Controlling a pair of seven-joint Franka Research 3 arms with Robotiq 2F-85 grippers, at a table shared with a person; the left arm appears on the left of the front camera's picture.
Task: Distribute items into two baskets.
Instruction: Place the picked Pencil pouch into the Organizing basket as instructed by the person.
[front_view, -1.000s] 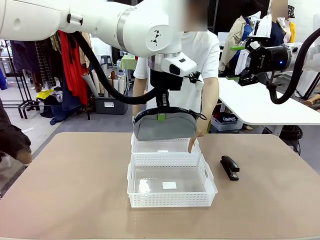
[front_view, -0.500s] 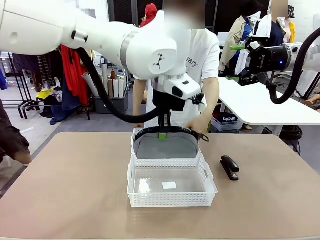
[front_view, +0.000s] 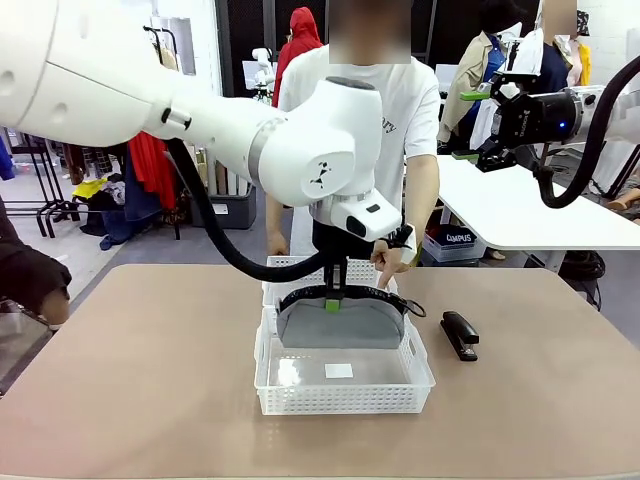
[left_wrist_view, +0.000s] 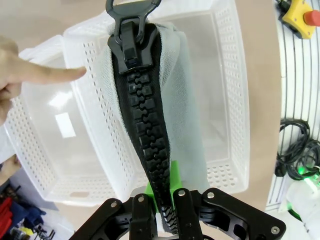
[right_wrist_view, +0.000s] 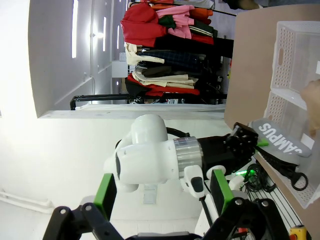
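Note:
My left gripper is shut on the black zipper edge of the grey pouch. The pouch hangs upright with its lower part inside the near basket. In the left wrist view the zipper runs up from between my green pads, over the near basket. The far basket stands right behind the near one. The black stapler lies on the table to the right of the baskets. My right gripper is open and held high at the far right, holding nothing.
A person stands at the far side, one hand pointing a finger down at the far basket's rim; the finger shows beside the far basket. A white table stands behind on the right. Another person's arm is at the left edge.
My left arm has come down and toward me with the pouch, from above the far basket into the near one. The person's hand drew back a little. The right arm has not moved.

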